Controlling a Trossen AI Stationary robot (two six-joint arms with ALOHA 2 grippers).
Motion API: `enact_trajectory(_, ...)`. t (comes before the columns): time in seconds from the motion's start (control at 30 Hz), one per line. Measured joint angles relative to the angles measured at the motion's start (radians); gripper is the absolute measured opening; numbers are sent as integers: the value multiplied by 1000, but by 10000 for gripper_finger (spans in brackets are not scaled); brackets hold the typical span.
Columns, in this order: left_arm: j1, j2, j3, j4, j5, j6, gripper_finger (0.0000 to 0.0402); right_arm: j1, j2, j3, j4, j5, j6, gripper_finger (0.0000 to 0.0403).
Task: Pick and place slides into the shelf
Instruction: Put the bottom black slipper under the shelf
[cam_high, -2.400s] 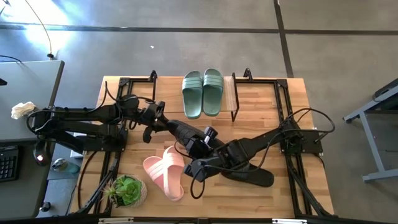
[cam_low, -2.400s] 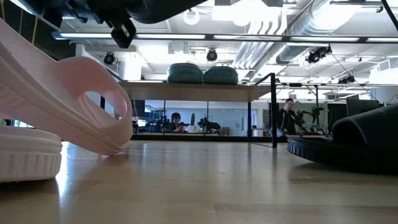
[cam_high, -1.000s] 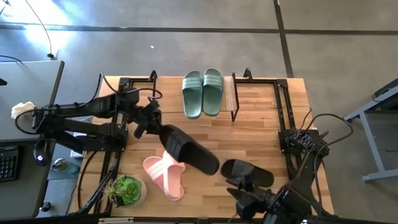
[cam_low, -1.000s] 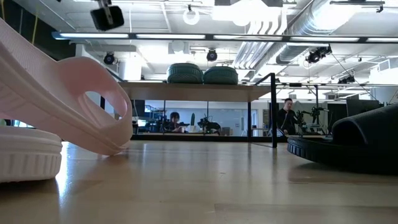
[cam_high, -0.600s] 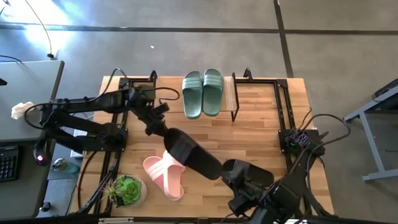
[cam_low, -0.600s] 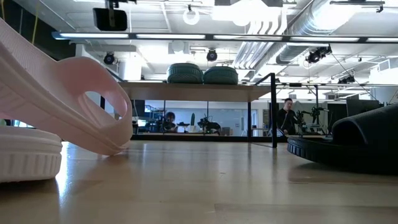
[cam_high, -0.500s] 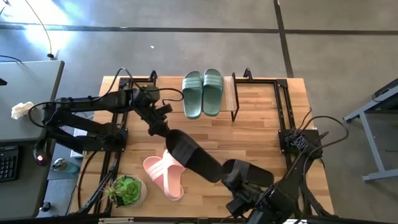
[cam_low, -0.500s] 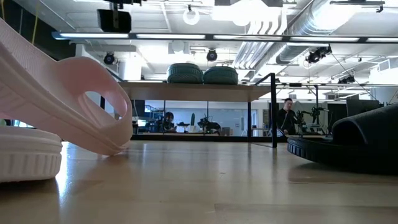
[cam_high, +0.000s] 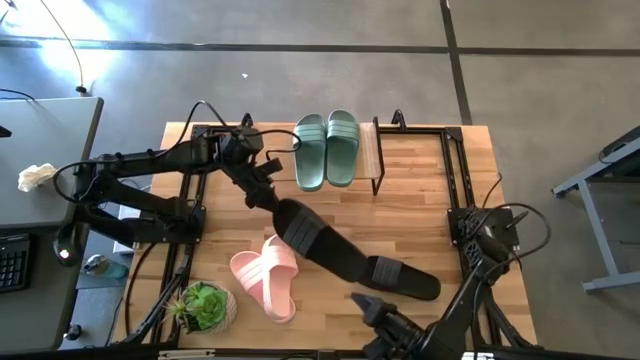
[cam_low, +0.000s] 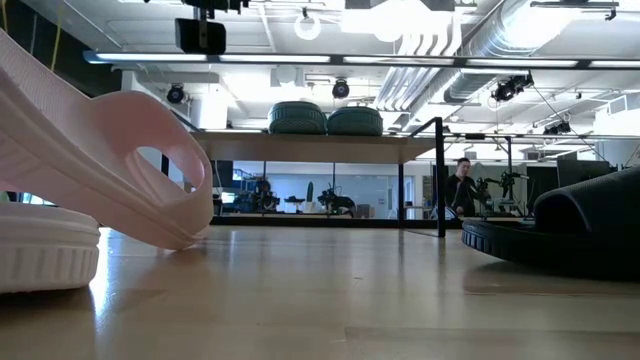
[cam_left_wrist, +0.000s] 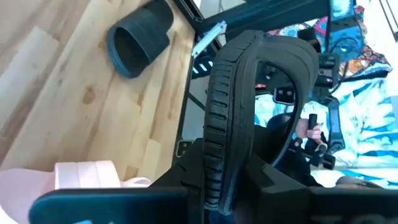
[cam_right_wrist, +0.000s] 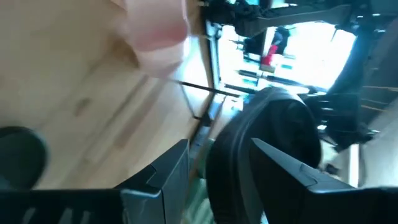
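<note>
My high camera looks straight down on the whole table (cam_high: 430, 190). My low one sits at tabletop height, very near the pink slides (cam_low: 110, 170), facing level toward the shelf (cam_low: 330, 145) at the far edge. Both wrist cameras look close past my fingers; both share the pink slides with the high view.

Sage green slides (cam_high: 325, 149) with ribbed straps, black slides (cam_high: 318, 244), light pink slides (cam_high: 265, 277), light wooden shelf (cam_high: 371, 152).
</note>
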Motion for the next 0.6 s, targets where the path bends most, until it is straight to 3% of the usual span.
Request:
enact_trajectory(0.3, -1, 0, 0, -22, 22, 3, 35, -24, 4, 0, 0, 49, -46, 159)
enact_trajectory(0.6, -4, 0, 0, -26, 56, 7, 36, -56, 3, -43, 0, 25, -46, 159)
